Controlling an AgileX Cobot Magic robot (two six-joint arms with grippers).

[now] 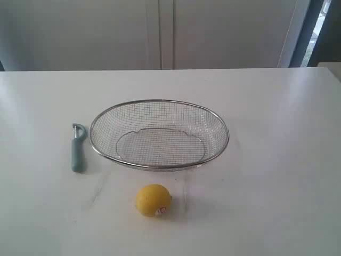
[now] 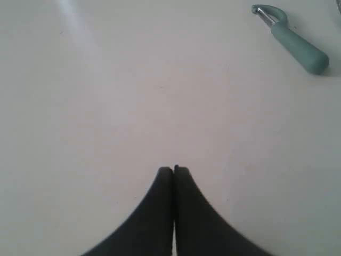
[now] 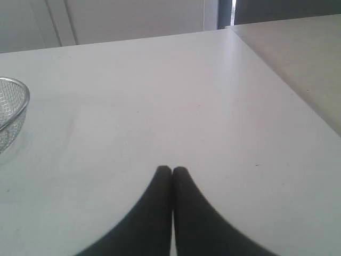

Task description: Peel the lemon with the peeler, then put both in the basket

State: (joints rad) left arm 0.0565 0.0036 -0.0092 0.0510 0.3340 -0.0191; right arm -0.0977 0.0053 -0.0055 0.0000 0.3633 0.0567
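Lemon (image 1: 153, 200) sits unpeeled on the desk (image 1: 277, 186), just in front of the basket (image 1: 159, 101), w/ the peeler (image 1: 78, 149) lying flat beside the basket's left end in the exterior view.

Risks, big to small: desk looks slick, so anything nudged prob skids. Basket is light mesh, so a bumped rim could shove it into the lemon. Lemon's round and will likely roll if pinched off-center. Peeler's thin and flat, easy to fumble tbh.

Left claw (image 2: 173, 169) and right claw (image 3: 172, 169) are both pinched together, holding nothing.

Hard to see: arms don't show in the exterior view, lemon's in neither wrist view, right wrist view catches only a sliver of basket, sticker (image 1: 162, 210) text unreadable.
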